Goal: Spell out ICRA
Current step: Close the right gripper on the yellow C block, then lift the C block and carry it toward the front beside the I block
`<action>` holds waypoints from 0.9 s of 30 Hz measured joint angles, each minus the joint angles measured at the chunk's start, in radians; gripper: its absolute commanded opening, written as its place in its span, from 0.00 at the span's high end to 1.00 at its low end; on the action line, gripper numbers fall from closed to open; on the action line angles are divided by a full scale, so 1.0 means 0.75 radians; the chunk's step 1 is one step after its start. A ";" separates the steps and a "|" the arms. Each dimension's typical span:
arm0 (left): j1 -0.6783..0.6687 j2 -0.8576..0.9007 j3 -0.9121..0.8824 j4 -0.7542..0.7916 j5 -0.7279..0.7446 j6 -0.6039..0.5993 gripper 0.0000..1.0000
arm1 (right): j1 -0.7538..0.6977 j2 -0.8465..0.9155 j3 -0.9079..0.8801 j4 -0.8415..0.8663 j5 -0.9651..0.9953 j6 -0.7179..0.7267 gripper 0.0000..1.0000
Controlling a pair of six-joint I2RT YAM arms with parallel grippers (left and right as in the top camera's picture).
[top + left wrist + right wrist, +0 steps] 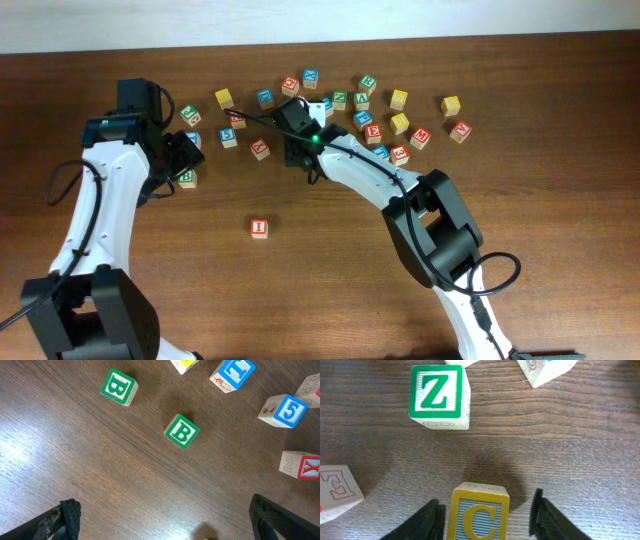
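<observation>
The yellow C block [479, 512] is sitting on the tabletop [545, 450] between the right gripper's [488, 517] jaws, which are standing apart, not touching it. It's lying nearer one finger, so I'd be centring before squeezing. Z block [439, 396] is waiting just ahead. Left gripper [165, 515] is hanging wide open.

Bench [560, 250]: dark brown wood, visible grain, evenly lit. Pale band [300, 20] along its far edge, overhead view.

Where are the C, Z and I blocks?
C block [480, 516], right wrist view, lettered top face.
Z block [439, 394], right wrist view, green top face.
I block [259, 228], overhead view, red top face.
</observation>
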 measured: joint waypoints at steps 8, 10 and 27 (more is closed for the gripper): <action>0.000 0.000 0.000 0.000 0.000 0.000 0.01 | -0.019 0.000 0.000 -0.002 0.001 0.001 0.80; 0.000 0.000 0.000 0.000 0.000 0.000 0.01 | -0.021 -0.001 0.000 -0.010 0.001 0.001 0.80; 0.000 0.000 0.000 0.000 0.000 0.000 0.01 | -0.036 -0.544 -0.008 -0.551 0.005 -0.055 0.80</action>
